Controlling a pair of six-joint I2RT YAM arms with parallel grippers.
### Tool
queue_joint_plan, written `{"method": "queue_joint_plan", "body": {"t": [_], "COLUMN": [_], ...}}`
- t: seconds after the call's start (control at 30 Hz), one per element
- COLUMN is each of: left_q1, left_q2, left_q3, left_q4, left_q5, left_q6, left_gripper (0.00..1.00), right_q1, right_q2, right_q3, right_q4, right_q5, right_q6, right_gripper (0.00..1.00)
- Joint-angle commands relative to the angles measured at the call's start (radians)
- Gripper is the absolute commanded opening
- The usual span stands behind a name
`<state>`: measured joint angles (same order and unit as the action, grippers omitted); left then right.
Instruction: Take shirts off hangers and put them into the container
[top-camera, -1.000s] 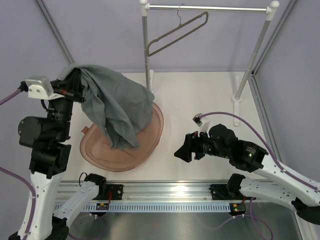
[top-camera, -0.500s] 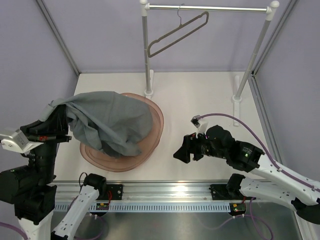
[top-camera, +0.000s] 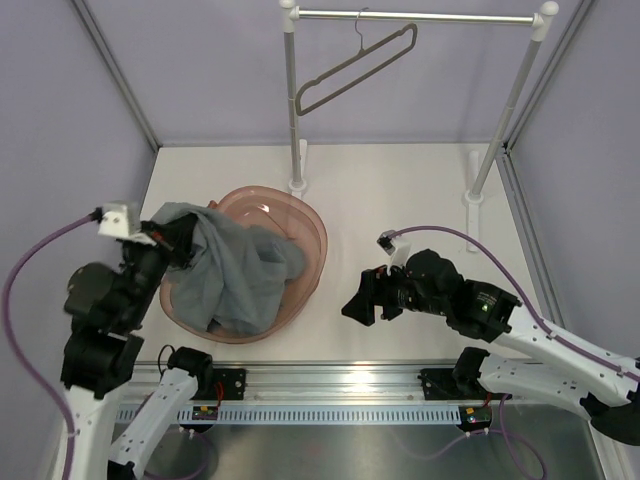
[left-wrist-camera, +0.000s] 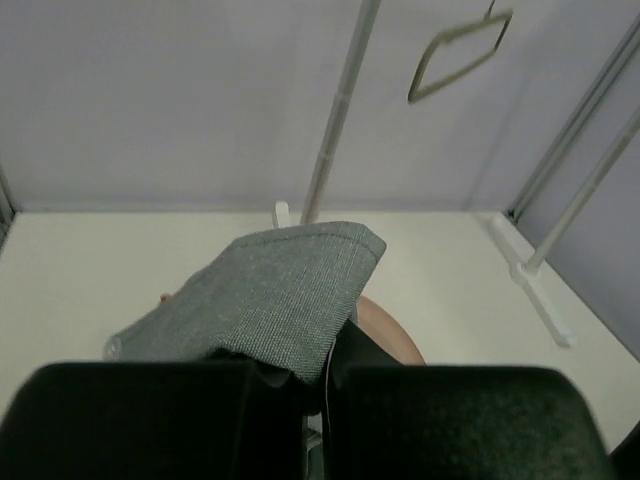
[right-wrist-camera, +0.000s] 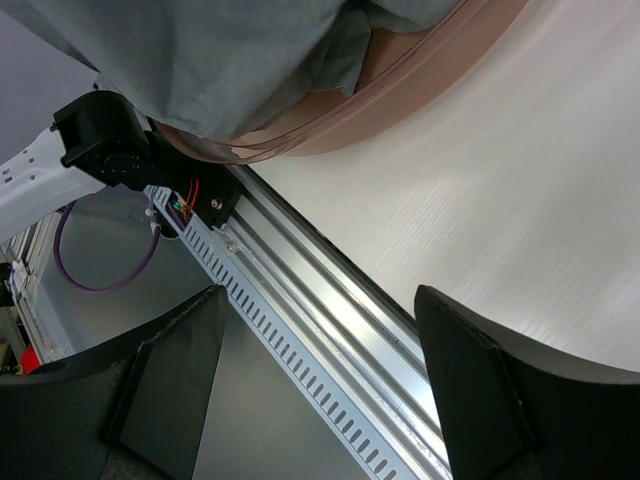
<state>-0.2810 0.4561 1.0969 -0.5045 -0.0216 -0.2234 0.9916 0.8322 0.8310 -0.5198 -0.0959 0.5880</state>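
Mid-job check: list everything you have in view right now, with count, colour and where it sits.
shirt: one, grey-green, heaped in the tub, one end drawn over the left rim to the left gripper
tub: one, translucent pinkish-brown, on the table, left of centre
hanger: one, grey-brown, bare, hanging tilted on the garment rail
garment rail: one, white and metal, at the back of the table
table: one, off-white
mounting track: one, silver, along the near edge
left gripper: one, black, shut on the shirt by the tub's left rim
right gripper: one, black, open, holding nothing, to the right of the tub
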Motion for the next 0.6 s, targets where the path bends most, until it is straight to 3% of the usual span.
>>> {"method": "queue_joint_plan", "body": {"t": [0.0,0.1,0.27,0.57], "left_q1": [0.002,0.002,0.003,0.003], "left_q2": [0.104,0.205,0.338,0.291], "left_q3": [-0.08,-0.12,-0.251,-0.615], "left_q4": [0.023,0.098,0.199,0.311], "left_q5": [0.161,0.271,0.302,0.279], "left_q6": [-0.062,-0.108,-0.291,-0.614], "left_gripper": [0.0,0.0,0.0,0.0], "right_q1": [0.009,0.009,0.009,0.009], "right_q2": [-0.024,-0.039,-0.071,-0.096], "right_q3": [0.005,0.005,0.003,-0.03], "right_q4": [0.024,0.009,-0.019,-0.01], "right_q5": [0.019,0.03,0.051,0.071], "right_q6": [0.001,0.001,-0.001,-0.002], "right_gripper": [0.84,0.84,0.85,0.91]}}
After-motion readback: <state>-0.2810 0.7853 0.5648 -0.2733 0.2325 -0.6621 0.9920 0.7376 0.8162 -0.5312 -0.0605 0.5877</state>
